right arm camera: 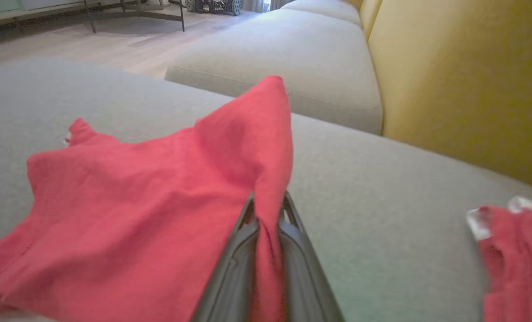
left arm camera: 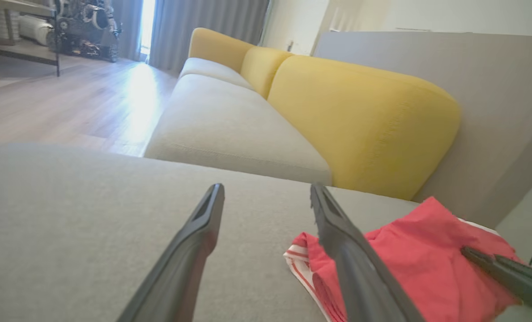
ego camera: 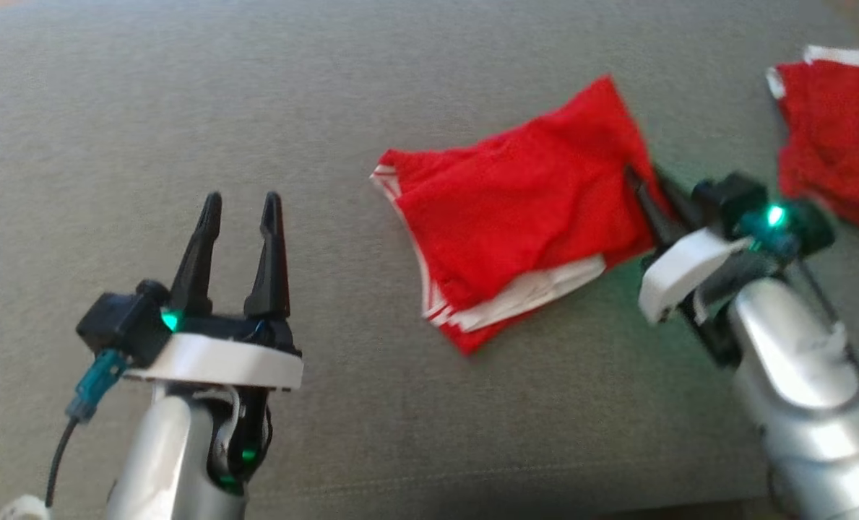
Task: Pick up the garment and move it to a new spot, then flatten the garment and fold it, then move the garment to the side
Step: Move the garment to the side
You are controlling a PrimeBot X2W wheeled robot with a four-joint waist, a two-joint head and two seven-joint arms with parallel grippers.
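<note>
Garment (ego camera: 516, 217) — red, white-trimmed — lies folded on your grey cushion (ego camera: 183, 108); your right gripper (right arm camera: 268, 203) pinches its edge, while your left gripper (ego camera: 241, 198) hovers spread wide, holding nothing.

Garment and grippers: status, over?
Right gripper shut on edge of red garment. Left gripper open, off the cloth. Second red garment lies apart, far right.

Left end effector (ego camera: 242, 197) spread wide; right end effector (ego camera: 637, 179) clamped.
</note>
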